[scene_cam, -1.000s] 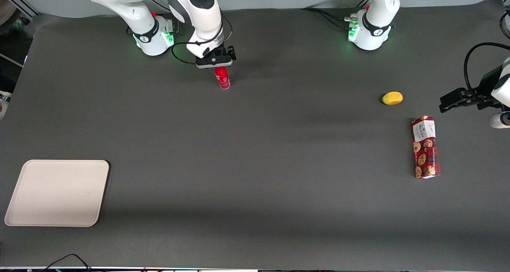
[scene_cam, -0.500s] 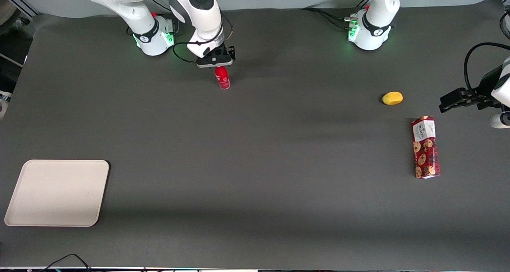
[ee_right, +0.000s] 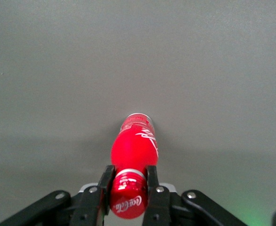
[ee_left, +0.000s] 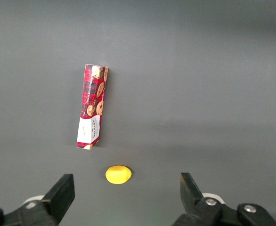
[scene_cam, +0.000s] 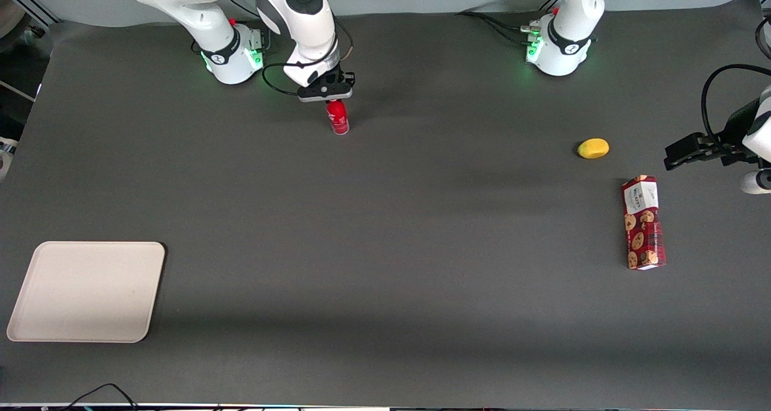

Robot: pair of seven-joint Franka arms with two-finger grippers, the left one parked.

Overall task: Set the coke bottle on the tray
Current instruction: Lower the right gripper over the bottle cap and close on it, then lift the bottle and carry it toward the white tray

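Observation:
The coke bottle [scene_cam: 338,119] is small, all red, with a red cap and white lettering, and it stands upright on the dark table near the working arm's base. My gripper [scene_cam: 330,99] is right above it, shut on its cap and neck. In the right wrist view the two black fingers [ee_right: 105,183] press against both sides of the red cap of the bottle [ee_right: 134,143]; the gripper [ee_right: 128,181] holds it from above. The cream-beige tray [scene_cam: 87,291] lies flat, much nearer the front camera, at the working arm's end of the table.
A yellow lemon-like fruit [scene_cam: 593,148] and a red cookie box [scene_cam: 643,222] lie toward the parked arm's end of the table; both also show in the left wrist view, the fruit [ee_left: 118,174] and the box [ee_left: 92,106]. The working arm's base [scene_cam: 232,55] stands beside the bottle.
The gripper has closed on the bottle's top. Nothing else has moved.

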